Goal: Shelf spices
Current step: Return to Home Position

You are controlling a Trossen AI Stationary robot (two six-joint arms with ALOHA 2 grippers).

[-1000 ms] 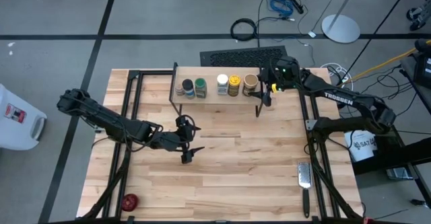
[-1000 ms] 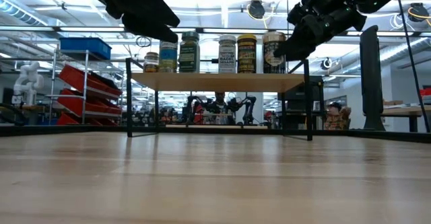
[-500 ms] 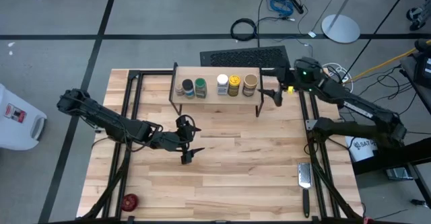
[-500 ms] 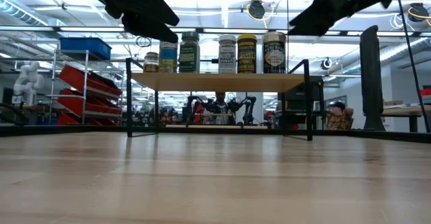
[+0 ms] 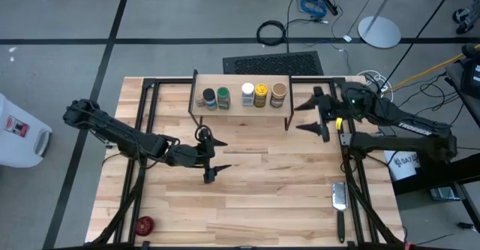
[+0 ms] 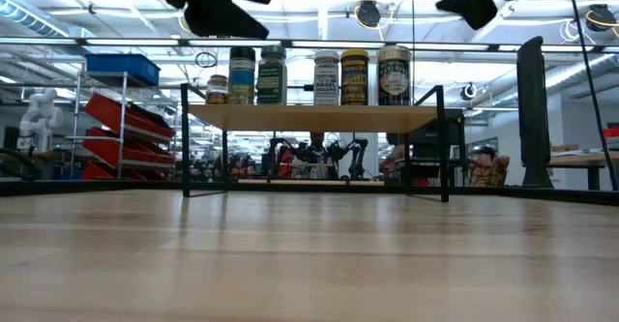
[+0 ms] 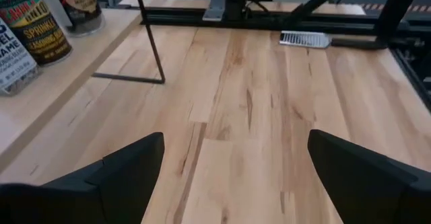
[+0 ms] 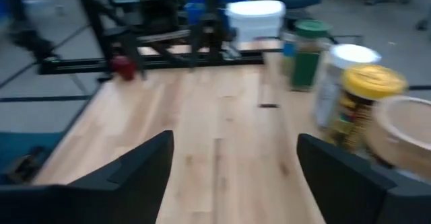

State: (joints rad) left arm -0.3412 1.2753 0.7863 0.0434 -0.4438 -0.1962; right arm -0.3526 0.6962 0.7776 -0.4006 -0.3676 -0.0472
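All the jars (image 5: pixel 247 94) we can see stand in a row on the shelf (image 5: pixel 238 109), at the 12 o'clock edge of the table (image 5: pixel 255 197), so we judge the shelving done and only the retreat to rest left.

The right gripper (image 5: pixel 300 117) hangs just off the shelf's 3 o'clock end, near the tan jar (image 5: pixel 278 93) but apart from it. Its fingers are spread wide and hold nothing. From table level it sits above the jar tops.

To retreat well, we would keep that height and draw straight out toward 3 o'clock. We would lower it only once it is past the shelf leg, so no finger clips the end jar or the plank's edge.

The left gripper (image 5: pixel 214 158) waits over the middle of the table, at 6 to 7 o'clock from the shelf, also spread wide and empty.

The middle boards are bare and give free room. The tight spots are these:
- **Rail:** the black rail (image 5: pixel 352 190) along the 3 o'clock side.
- **Grater:** the grater (image 5: pixel 339 196) beside that rail, toward 5 o'clock.
- **Red thing:** a small red round thing (image 5: pixel 143 224) lies far off at the 7 o'clock corner, out of either path.
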